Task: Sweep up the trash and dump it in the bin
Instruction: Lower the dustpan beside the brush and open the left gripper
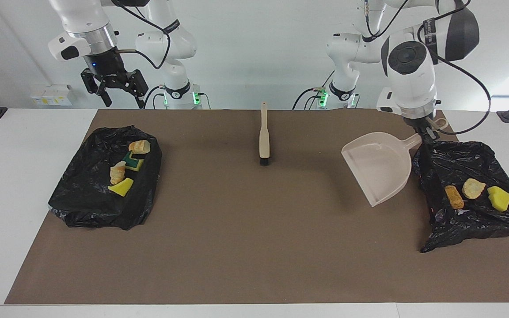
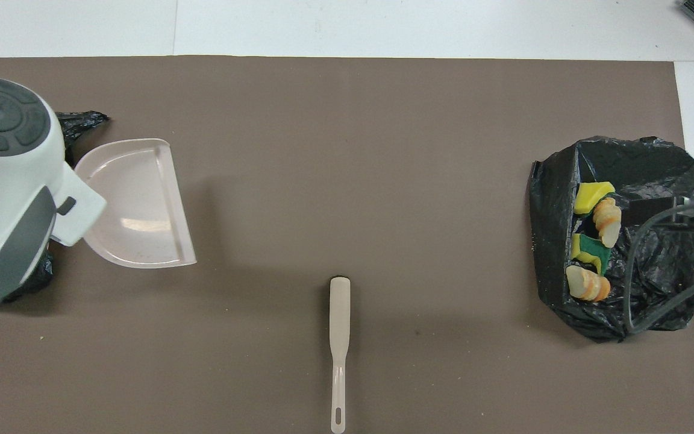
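Setting the empty beige plastic dustpan (image 1: 380, 170) flat on the brown table mat (image 1: 245, 229) is the step, I judge: lower level, then release. The left gripper (image 1: 426, 134) is clenched on its handle beside the black bag-lined bin (image 1: 471, 221) at the left arm's edge; trash (image 1: 473, 189) lies inside. The right gripper (image 1: 119, 95) waits, released, above the other black bag.

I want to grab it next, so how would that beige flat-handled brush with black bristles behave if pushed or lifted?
The beige flat-handled brush with black bristles looks rigid, so it probably would not flop. Lying flat on the brown mat, it should slide rather than roll. Its slim build suggests it is light.
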### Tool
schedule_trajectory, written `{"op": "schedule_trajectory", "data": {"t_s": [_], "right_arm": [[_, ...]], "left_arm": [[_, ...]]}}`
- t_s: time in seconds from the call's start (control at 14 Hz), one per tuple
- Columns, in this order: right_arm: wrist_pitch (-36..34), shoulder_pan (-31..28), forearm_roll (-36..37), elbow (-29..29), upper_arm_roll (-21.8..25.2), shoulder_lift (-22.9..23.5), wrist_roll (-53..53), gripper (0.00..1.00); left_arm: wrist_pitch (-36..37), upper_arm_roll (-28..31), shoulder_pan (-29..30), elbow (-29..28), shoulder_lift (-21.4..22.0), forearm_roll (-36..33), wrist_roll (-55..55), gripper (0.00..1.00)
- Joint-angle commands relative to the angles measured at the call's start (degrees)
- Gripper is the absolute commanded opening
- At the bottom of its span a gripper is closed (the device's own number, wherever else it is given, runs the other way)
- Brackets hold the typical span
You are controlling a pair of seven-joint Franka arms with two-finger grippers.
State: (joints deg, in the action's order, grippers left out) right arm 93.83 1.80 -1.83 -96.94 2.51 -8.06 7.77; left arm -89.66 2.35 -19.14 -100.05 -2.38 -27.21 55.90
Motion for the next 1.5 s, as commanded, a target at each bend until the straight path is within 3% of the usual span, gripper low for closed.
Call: {"op": "schedule_trajectory", "data": {"t_s": [0.0, 0.36, 0.78, 1.14, 1.42], "right_arm": [[-3.21, 0.49, 0.69, 6.15, 1.45, 4.28, -1.00, 1.00], [-3.47, -0.39, 0.34, 5.09, -0.40, 3.31, -0.91, 1.00], [-3.04, -0.39, 1.04, 5.09, -0.40, 3.40, -0.91, 1.00], [-3.48, -0.39, -0.01, 5.27, -0.40, 3.40, -0.83, 1.00], [-3.48, -0.39, -0.01, 5.27, -0.40, 3.40, -0.83, 1.00]], "left_arm": [[0.89, 1.08, -3.78, -0.41, 0.19, 7.93, -11.38, 0.00], [-1.38, 1.08, -10.73, -0.58, -0.51, 21.20, -37.75, 0.00], [-13.32, 1.08, -19.86, -0.23, -7.71, 28.60, -64.48, 0.00], [-24.84, 1.08, -23.39, 0.38, -14.75, 31.86, -74.26, 0.00], [-28.82, 1.08, -25.15, 0.91, -19.15, 31.25, -77.61, 0.00]]}}
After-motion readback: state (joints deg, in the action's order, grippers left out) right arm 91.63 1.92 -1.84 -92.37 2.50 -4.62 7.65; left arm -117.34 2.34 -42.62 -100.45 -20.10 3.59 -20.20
